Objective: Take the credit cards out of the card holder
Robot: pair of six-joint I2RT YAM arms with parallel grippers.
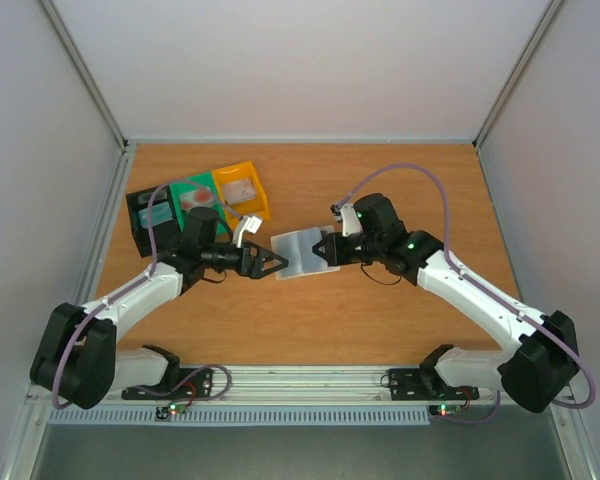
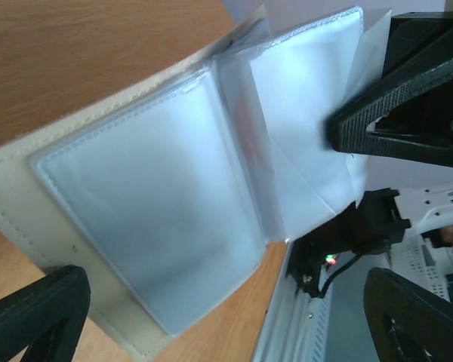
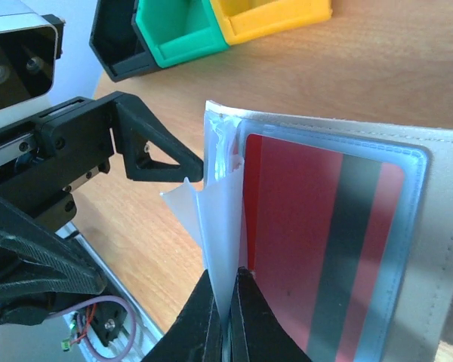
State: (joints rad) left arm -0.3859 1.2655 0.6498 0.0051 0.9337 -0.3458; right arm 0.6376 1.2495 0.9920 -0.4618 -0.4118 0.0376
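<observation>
Where pale walls (image 1: 300, 60) close off the far, left and right sides: one wooden worktop (image 1: 400, 320), orange-brown and matt, with a metal rail (image 1: 310, 380) along its near edge.

Arms, two: left arm (image 1: 140, 290) and right arm (image 1: 480, 300), white and black, each reaching from a near corner toward the worktop's middle.

Bins, three, in a row at the far left corner: black bin (image 1: 145, 215), green bin (image 1: 195, 195), yellow bin (image 1: 242, 190). Their contents are too small to tell.

Item, one card holder (image 1: 302, 252): translucent whitish, spread open at the worktop's middle, between the two pincers.

Item, one red card (image 3: 302, 226): dark stripe, lodged inside a holder pocket, seen from the right wrist.

Pincer, left gripper (image 1: 270, 262): jaws spread wide, grasping nothing, tips just beside the holder's left edge.

Pincer, right gripper (image 3: 226, 302): clenched on a thin clear leaf of the holder, at its right edge.
</observation>
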